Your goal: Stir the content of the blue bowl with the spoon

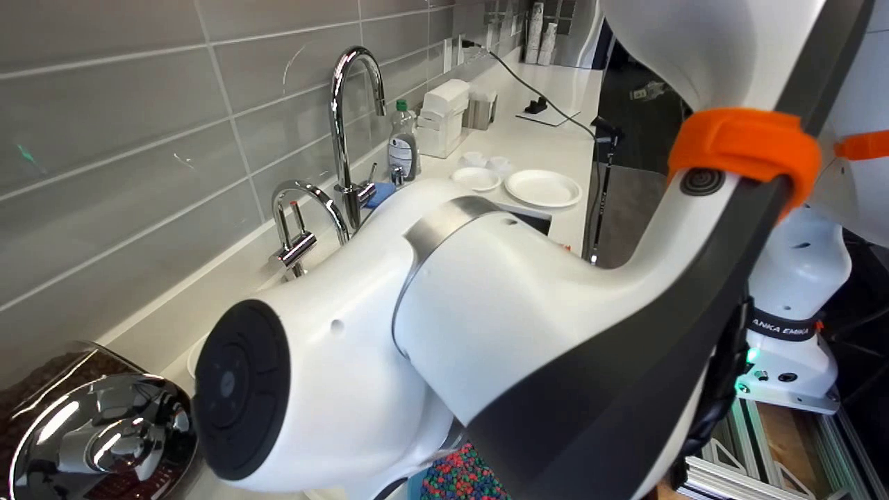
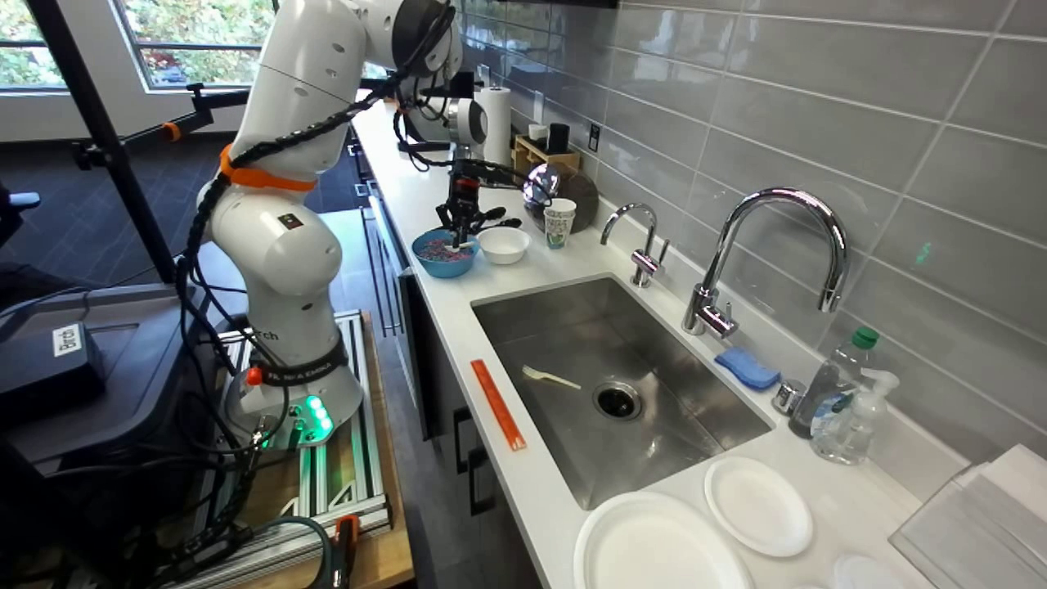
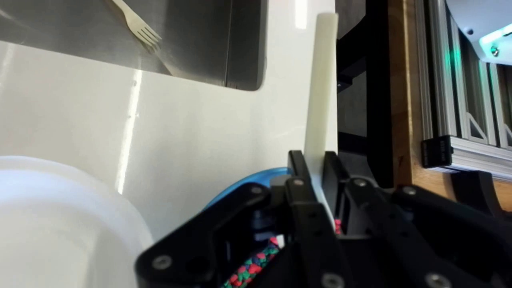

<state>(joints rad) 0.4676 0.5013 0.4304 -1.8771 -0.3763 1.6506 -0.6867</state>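
Note:
The blue bowl (image 2: pixel 446 269) rests on the counter, holding its content (image 2: pixel 432 249), a mass of tiny red, green and blue beads. My gripper (image 2: pixel 463 237) points down over it, low at its right side. In the wrist view the gripper (image 3: pixel 313 154) is shut on the spoon (image 3: pixel 321 80), whose pale handle sticks out past the fingertips. The spoon's other end is hidden behind the fingers. Parts of the blue rim (image 3: pixel 256 178) and some beads (image 3: pixel 250 266) show around the jaws. In an exterior view the arm hides all but a patch of beads (image 1: pixel 462 476).
A white bowl (image 2: pixel 504 246) stands right beside the blue bowl, with a patterned cup (image 2: pixel 559 222) beyond it. The sink (image 2: pixel 536 442) has a pale fork (image 2: pixel 550 376) lying in it. Near the counter's front edge lies an orange-red strip (image 2: pixel 497 405).

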